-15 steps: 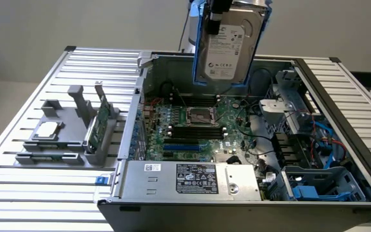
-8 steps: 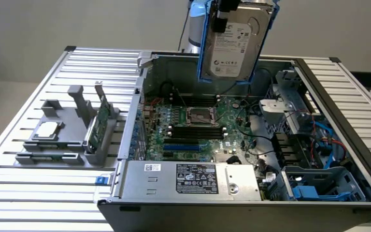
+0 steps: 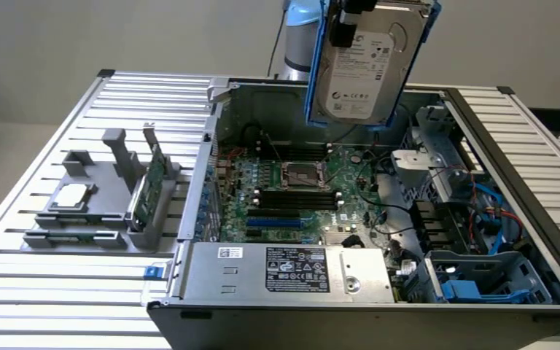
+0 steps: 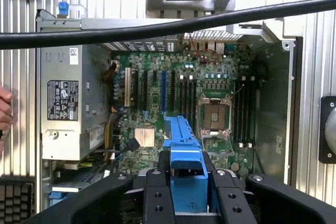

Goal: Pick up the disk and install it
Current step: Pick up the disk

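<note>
Exterior view, left to right: the grey holder [image 3: 85,219] sits at the frame's left and the open computer case [image 3: 358,328] takes the middle. The disk [image 3: 367,65] hangs at top centre, long axis upright, above the motherboard [image 3: 260,182]. A drive bay [image 3: 484,281] lies lower right. Wrist view adds the grip itself: your gripper [image 4: 186,182] is clamped on the disk's blue carrier, which points straight away from it toward the board. A hand [image 4: 4,114] is at the left edge.

I'm holding the arm [image 3: 297,44] high at the far side of the exterior view, wrist facing down. The gripper [image 4: 188,182] has its two black fingers [image 4: 157,195] clamped on the disk [image 3: 367,65], squarely as far as I can tell.
</note>
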